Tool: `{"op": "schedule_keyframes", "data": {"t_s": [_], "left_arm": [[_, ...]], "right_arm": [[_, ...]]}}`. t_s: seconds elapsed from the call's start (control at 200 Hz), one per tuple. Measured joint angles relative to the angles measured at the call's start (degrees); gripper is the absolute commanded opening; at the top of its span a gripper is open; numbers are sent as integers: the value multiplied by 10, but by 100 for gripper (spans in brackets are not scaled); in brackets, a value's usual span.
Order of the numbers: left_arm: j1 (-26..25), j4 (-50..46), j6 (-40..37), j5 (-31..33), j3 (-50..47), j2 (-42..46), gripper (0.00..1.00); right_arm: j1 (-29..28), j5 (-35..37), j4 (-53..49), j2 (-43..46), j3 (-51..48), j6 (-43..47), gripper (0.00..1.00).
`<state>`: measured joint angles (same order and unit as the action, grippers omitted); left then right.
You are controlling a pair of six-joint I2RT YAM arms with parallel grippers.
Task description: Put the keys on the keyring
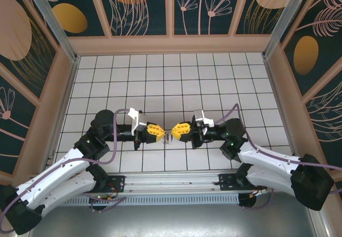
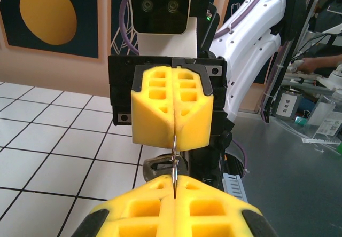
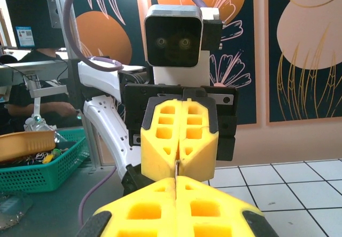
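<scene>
Both pincers meet tip to tip over the middle of the white tiled tabletop [image 1: 160,77]. My left pincer [image 1: 163,134] is closed, yellow fingers pressed flat together. My right pincer [image 1: 175,132] is the same, facing it.

The key [image 1: 169,137] is a thin silver sliver bridging the small gap between the two tips. It sits up off the tiles. Its long axis runs from tip to tip, so left-right across the tabletop from above.

From the left wrist, the key [image 2: 175,157] is edge-on. One end goes into the seam of my left pincer [image 2: 174,183] and the other into the seam of the right pincer [image 2: 175,135]. The right wrist view also has it edge-on [image 3: 176,167].

A dull grey-brown loop [image 2: 158,167], probably the keyring, hangs just beside the key, under the right pincer's fingers. I cannot tell what holds it, or whether the key passes through it.
</scene>
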<state>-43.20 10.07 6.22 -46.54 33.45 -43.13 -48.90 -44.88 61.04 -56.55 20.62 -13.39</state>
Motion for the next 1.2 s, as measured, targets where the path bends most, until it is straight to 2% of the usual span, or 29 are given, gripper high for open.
{"op": "schedule_keyframes", "data": {"t_s": [1.201], "left_arm": [[-3,0,0,0,0,0,0]], "right_arm": [[-7,0,4,-7,0,-5,0]]}}
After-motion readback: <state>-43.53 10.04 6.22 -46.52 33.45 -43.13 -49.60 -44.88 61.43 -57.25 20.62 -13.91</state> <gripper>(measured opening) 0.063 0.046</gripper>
